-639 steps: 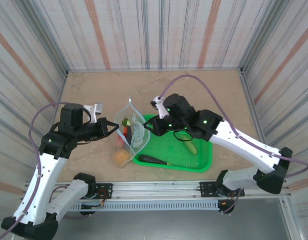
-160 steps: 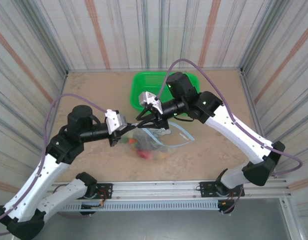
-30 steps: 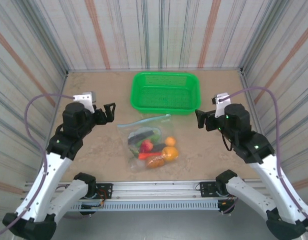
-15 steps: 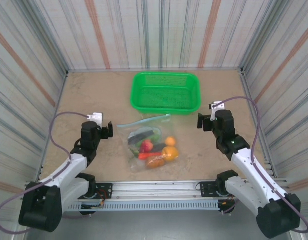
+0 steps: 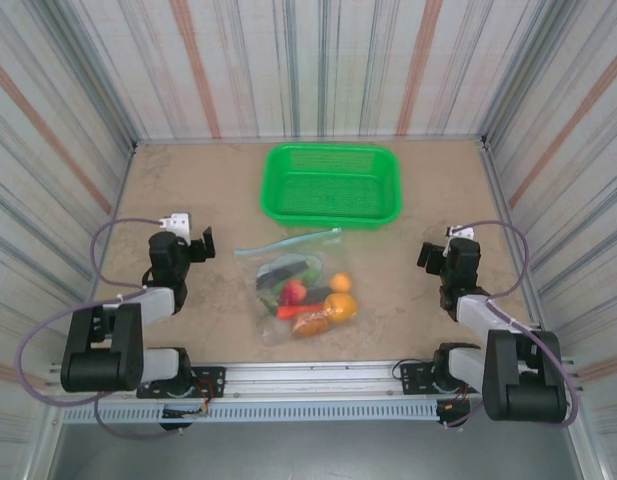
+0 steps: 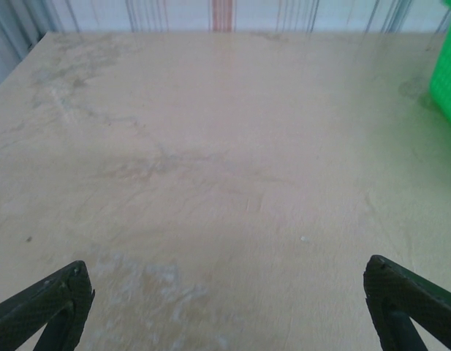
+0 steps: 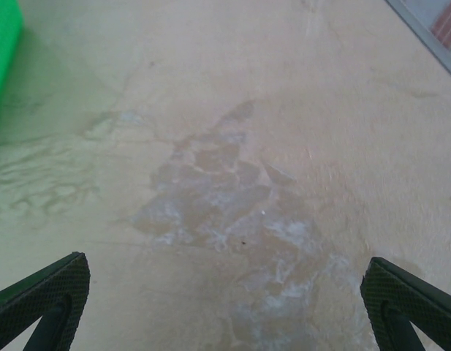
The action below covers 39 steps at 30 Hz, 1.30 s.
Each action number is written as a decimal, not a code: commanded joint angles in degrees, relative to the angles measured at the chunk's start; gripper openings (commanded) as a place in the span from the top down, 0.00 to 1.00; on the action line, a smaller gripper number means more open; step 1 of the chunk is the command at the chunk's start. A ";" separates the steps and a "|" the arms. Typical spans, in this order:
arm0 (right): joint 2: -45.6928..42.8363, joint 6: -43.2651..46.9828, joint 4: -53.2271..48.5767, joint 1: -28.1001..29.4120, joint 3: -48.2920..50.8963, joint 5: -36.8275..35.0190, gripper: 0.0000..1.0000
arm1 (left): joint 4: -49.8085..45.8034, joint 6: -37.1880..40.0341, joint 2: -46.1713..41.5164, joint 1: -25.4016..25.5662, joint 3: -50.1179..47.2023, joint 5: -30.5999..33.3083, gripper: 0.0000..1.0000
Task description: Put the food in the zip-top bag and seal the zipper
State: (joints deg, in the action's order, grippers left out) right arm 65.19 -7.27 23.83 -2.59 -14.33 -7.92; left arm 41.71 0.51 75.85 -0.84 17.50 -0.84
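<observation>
Just in front of the green basket (image 5: 328, 149), the zip-top bag (image 5: 271, 318) holds the food (image 5: 318, 305); left gripper (image 5: 202, 243) and right gripper (image 5: 427, 254) gape wide, empty.

Basket (image 5: 331, 148), upper ctr: bright green mesh. Bag (image 5: 271, 325), ctr: clear, w/ pale blue-green zipper (image 5: 288, 241). Inside: orange fruits (image 5: 340, 283), red apple (image 5: 294, 291), dark eggplant (image 5: 278, 271), brown potato (image 5: 310, 323). Table (image 5: 208, 180): mottled tan. Walls (image 5: 308, 60): white w/ grey & rust stripes. Cables (image 5: 108, 235): purple. Left arm (image 5: 106, 348) & right arm (image 5: 518, 372): black w/ white links.

Green mesh basket (image 5: 331, 183), far ctr of tan table (image 5: 188, 190), striped walls (image 5: 288, 60)
</observation>
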 commanded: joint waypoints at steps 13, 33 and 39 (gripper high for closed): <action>22.70 3.41 24.16 -2.37 -7.46 17.71 0.01 | 2.61 3.20 10.85 0.29 6.49 -4.96 0.01; 23.25 2.48 23.39 -0.20 -8.44 8.97 0.01 | 4.21 1.81 10.37 -0.20 5.47 -3.58 0.01; 23.33 2.52 23.56 -0.22 -8.46 9.07 0.01 | 2.95 4.47 10.59 0.93 6.34 -6.08 0.01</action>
State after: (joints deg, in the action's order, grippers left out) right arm 88.95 -5.50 47.31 -2.90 -23.31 2.15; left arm 44.73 2.68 86.80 -0.62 23.29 -5.15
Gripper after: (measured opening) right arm 0.989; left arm 0.987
